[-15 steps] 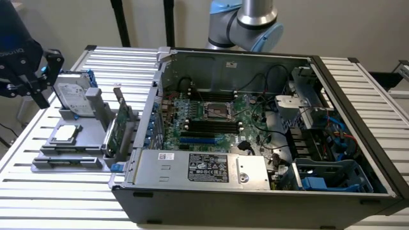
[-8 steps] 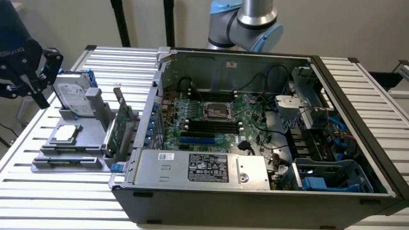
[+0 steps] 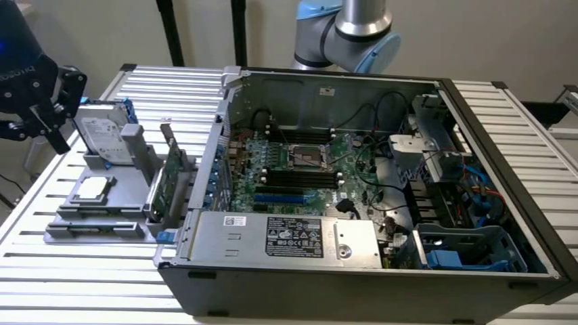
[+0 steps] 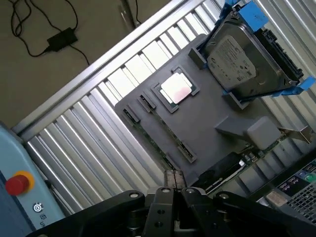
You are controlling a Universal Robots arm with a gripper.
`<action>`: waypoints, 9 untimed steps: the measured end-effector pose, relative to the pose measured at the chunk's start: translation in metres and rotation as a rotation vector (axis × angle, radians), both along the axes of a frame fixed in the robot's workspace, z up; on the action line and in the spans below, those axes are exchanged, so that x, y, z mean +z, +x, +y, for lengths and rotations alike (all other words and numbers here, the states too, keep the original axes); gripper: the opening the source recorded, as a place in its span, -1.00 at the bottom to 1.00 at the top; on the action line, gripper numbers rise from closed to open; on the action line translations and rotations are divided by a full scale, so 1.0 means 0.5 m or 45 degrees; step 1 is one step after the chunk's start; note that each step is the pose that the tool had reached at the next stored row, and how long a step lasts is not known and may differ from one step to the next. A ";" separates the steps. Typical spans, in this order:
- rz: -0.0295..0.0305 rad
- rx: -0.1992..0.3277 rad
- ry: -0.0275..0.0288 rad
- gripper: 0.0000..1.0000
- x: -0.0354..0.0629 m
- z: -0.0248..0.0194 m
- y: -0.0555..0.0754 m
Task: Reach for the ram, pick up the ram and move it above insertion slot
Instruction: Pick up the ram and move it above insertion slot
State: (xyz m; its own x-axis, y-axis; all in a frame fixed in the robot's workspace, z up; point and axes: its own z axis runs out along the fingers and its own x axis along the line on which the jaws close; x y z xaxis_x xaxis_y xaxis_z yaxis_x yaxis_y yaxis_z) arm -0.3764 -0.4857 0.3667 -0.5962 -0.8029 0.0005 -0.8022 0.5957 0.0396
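Exterior view: the gripper (image 3: 50, 132) hangs at the frame's upper left, over the holder (image 3: 118, 203). Wrist view: its fingers (image 4: 170, 180) are pressed together and empty; the ram (image 4: 150, 138) seems to lie edge-on in a holder slot beside the chip (image 4: 176, 89). Going down clenched, they would likely strike the ram, not straddle it

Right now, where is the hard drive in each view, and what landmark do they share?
Exterior view: hard drive upright at the exterior view's left, outside the computer case.
Wrist view: hard drive in blue rails, beyond the processor chip.
Shared landmark: processor chip on grey holder.
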 end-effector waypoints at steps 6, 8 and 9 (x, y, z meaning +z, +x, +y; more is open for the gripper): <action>0.0000 0.138 0.0001 -0.79 0.000 0.0000 0.000; 0.0001 0.185 -0.0001 -0.79 0.000 0.0000 0.000; 0.0000 0.208 0.0001 -0.79 0.000 -0.0001 0.000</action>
